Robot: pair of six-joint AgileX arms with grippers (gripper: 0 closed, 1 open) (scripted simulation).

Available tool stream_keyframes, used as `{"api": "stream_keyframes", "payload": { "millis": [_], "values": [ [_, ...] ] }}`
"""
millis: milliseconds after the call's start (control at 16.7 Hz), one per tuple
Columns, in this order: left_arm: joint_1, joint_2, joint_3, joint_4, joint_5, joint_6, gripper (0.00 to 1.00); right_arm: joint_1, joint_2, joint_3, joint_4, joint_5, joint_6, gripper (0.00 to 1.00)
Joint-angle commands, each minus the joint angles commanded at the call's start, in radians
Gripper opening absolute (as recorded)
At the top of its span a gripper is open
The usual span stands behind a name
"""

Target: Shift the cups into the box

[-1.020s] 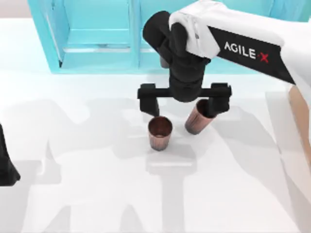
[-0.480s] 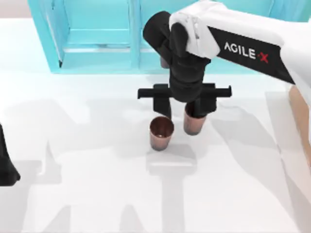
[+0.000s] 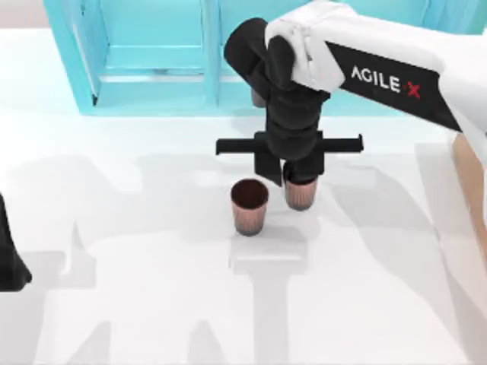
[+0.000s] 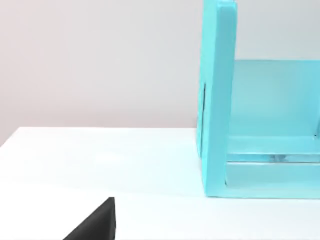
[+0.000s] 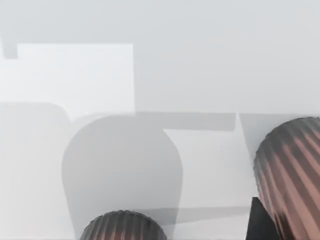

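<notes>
Two copper ribbed cups stand side by side at the table's middle in the top view. My right gripper (image 3: 291, 176) reaches down from the back and is shut on the right-hand cup (image 3: 301, 195), one finger on each side of its rim. The other cup (image 3: 249, 207) stands upright and free just to its left, dark inside showing. In the right wrist view one cup's ribbed side (image 5: 292, 170) sits beside a dark finger (image 5: 257, 222), and the other cup (image 5: 122, 227) shows too. A tan strip of the box (image 3: 466, 182) shows at the right edge, mostly under my right arm.
The turquoise shelf unit (image 3: 152, 76) spans the back of the table, close behind the right arm; its side wall (image 4: 217, 100) faces the left wrist camera. My left arm (image 3: 9, 262) is parked at the left edge. White table lies open in front of the cups.
The right gripper's fingers have drawn in from wide apart to the right-hand cup's width. That cup, tilted a second ago, has been pushed left and now stands nearly upright.
</notes>
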Motion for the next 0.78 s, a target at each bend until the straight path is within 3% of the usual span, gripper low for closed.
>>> {"api": "stream_keyframes", "payload": {
  "millis": [420,780],
  "values": [
    [0.0,0.0,0.0,0.0,0.0,0.0,1.0,-0.005,-0.016,-0.003,-0.012,-0.001,-0.013,0.0],
    [0.0,0.0,0.0,0.0,0.0,0.0,1.0,-0.133,-0.193,-0.035,-0.155,-0.014,-0.145,0.0]
  ]
}}
